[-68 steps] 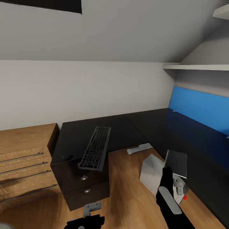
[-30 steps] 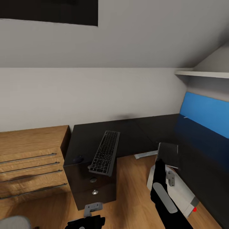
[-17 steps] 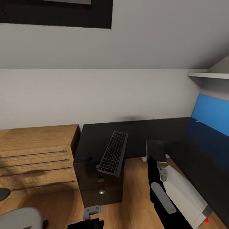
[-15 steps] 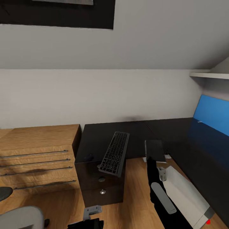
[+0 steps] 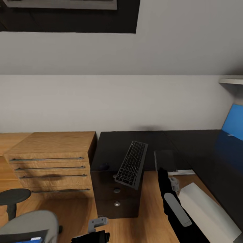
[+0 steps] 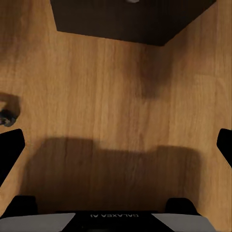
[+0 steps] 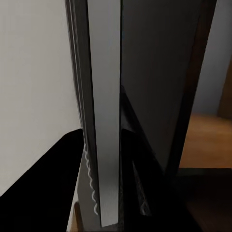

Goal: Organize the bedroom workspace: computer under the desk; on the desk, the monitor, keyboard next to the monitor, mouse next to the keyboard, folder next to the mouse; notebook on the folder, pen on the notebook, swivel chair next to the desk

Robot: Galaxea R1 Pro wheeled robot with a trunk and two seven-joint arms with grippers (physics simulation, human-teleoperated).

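Gripping the dark flat notebook (image 5: 165, 160) upright in my right gripper (image 5: 162, 171) beside the black keyboard (image 5: 132, 164) on the black desk (image 5: 111, 148) | right wrist view: spiral binding, page edges (image 7: 104, 121) | left gripper (image 6: 116, 137) spread wide over wooden floor (image 6: 111, 96).

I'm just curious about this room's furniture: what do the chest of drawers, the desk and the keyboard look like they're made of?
The chest of drawers looks like light wood or wood veneer, with visible grain and thin metal-looking bar handles. The desk has a smooth black surface with a faint sheen, perhaps laminate or painted board. The keyboard seems dark grey plastic or metal with matte black keys; the render leaves that open.
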